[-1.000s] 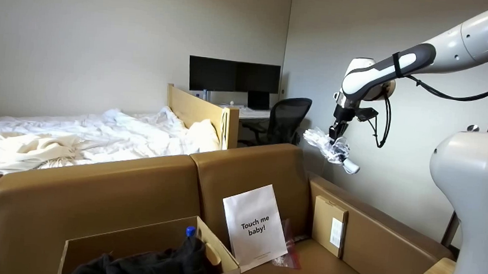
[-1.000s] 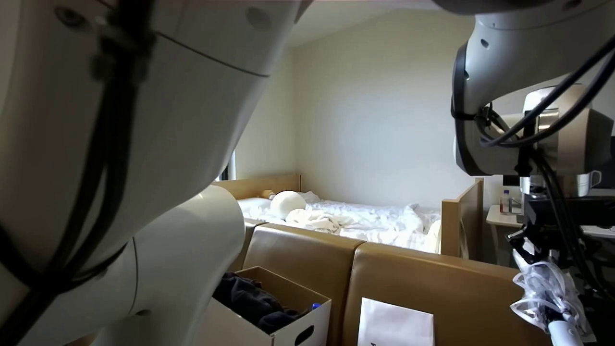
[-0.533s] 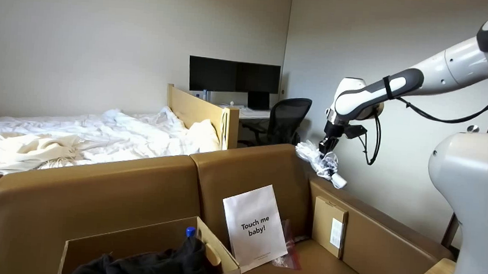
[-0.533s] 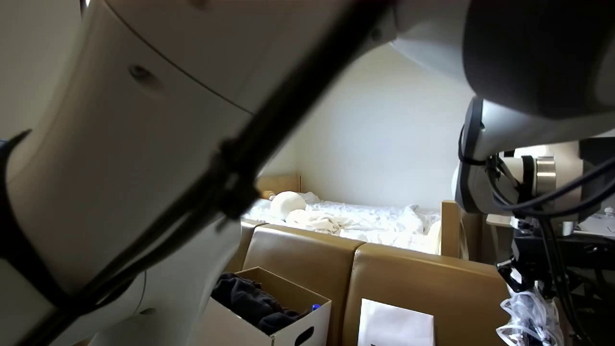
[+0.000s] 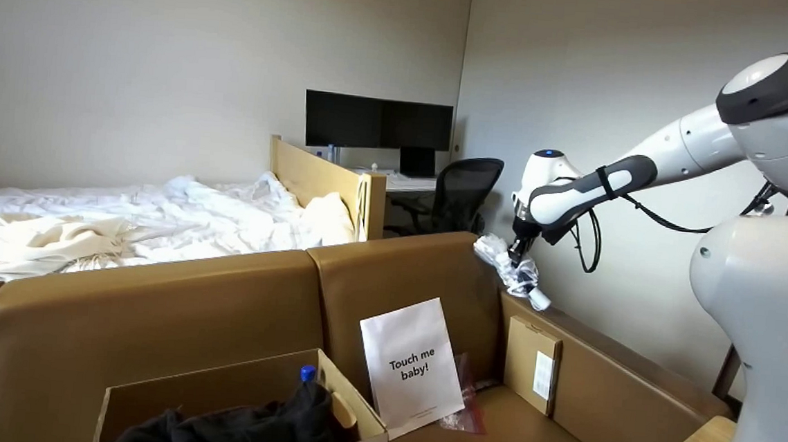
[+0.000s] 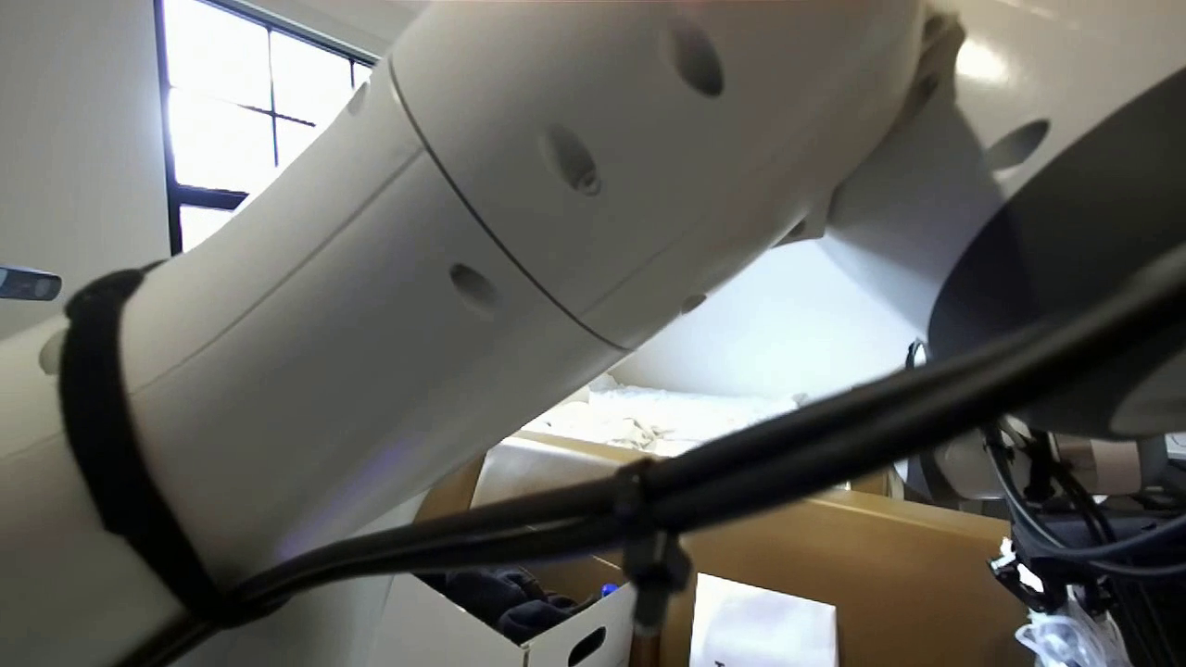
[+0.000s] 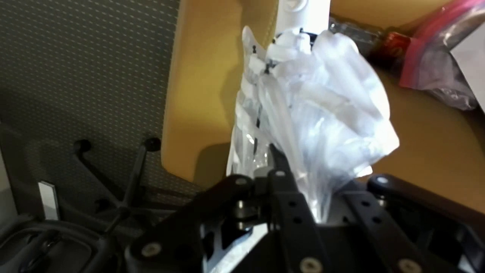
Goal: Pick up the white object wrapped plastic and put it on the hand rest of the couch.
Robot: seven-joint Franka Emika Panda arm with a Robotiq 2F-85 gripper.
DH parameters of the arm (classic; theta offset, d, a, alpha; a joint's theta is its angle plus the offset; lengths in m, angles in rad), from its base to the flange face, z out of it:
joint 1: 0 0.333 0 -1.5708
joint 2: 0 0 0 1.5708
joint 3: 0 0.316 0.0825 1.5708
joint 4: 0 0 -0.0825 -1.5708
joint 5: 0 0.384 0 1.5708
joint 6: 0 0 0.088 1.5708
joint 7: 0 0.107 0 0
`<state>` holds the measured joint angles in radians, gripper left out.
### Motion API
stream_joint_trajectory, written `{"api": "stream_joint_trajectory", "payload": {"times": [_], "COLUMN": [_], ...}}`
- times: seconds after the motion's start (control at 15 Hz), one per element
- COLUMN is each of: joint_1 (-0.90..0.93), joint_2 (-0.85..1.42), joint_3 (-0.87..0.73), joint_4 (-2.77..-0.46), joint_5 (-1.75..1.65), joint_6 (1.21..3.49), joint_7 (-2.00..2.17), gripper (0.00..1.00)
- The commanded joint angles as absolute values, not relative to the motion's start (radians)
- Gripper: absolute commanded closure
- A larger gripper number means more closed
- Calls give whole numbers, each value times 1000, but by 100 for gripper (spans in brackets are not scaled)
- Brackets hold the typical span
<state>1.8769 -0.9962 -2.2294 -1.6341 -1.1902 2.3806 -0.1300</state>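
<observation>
Arm (image 6: 482, 232) crosses the near side; at right, gripper (image 6: 1070, 597) seemingly holds plastic-wrapped object (image 6: 1070, 641); box (image 6: 454, 630) stands left of paper (image 6: 764, 625).

on the white paper (image 5: 413, 368) stands "touch me baby!" in black.

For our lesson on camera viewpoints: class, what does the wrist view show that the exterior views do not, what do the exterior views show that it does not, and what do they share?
Only the wrist view shows the dotted carpet and the office chair's castors.

Only the exterior views show the bed and the open box holding dark cloth, visible in both; the dark monitors and a window each appear in an exterior view.

All share the couch and the white plastic-wrapped object held in the pincer.
</observation>
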Motion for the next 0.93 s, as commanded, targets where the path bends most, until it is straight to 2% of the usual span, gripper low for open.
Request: {"api": "stream_joint_trajectory", "payload": {"times": [0.0, 0.33, 0.67, 0.87], "joint_1": [1862, 1792, 1763, 1766], "joint_2": [-970, -1001, -1038, -1080], "joint_3": [-2193, -2138, -2154, -2134], "joint_4": [-1597, -1578, -1575, -1567], "joint_5": [-1260, -1272, -1403, -1421], "joint_6": [2198, 2018, 2051, 1995], "joint_7": [-213, -247, -50, 77], "gripper": [90, 91, 91, 92]}}
